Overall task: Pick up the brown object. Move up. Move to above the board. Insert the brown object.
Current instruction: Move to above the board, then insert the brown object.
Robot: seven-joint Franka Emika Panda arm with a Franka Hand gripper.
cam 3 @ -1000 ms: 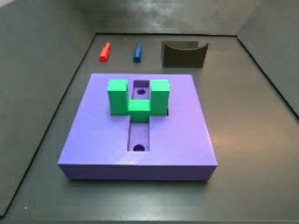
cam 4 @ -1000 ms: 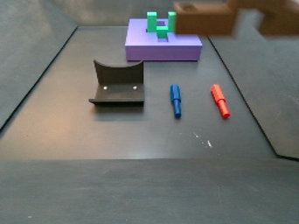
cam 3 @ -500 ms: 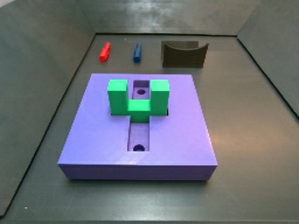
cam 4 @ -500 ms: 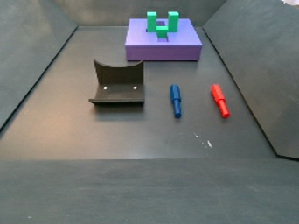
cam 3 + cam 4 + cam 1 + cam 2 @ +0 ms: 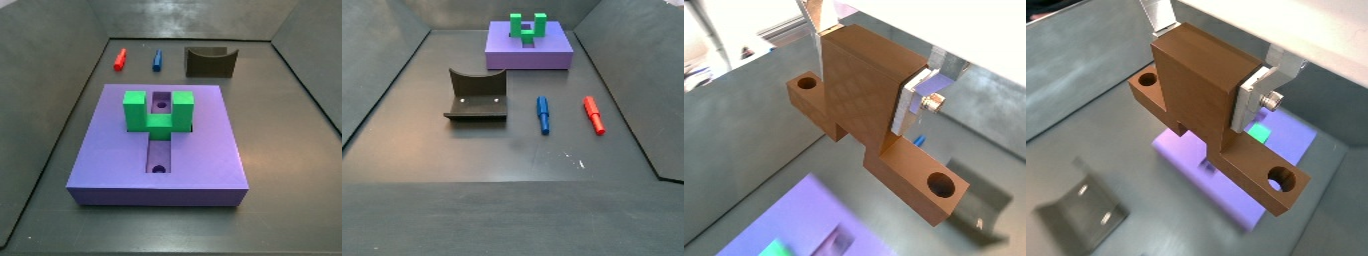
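Note:
In both wrist views my gripper [image 5: 867, 65] [image 5: 1207, 60] is shut on the brown object [image 5: 865, 90] [image 5: 1197, 85], a T-shaped block with round holes at its ends. A silver finger [image 5: 914, 102] [image 5: 1251, 100] presses flat on its side. It hangs high above the floor. The purple board [image 5: 201, 160] [image 5: 529, 55] lies below it [image 5: 1227, 190] [image 5: 804, 215], with the green U-shaped block [image 5: 158, 110] [image 5: 527, 27] on top. Neither side view shows the gripper or the brown object.
A dark grey curved block [image 5: 210, 61] [image 5: 476, 95] stands on the floor beyond the board. A red peg [image 5: 119, 59] [image 5: 592, 114] and a blue peg [image 5: 155, 60] [image 5: 544, 113] lie beside it. Dark walls ring the floor.
One second ago the brown object showed blurred at the upper right edge of a side view; it has since left that view. The board and pegs have not moved.

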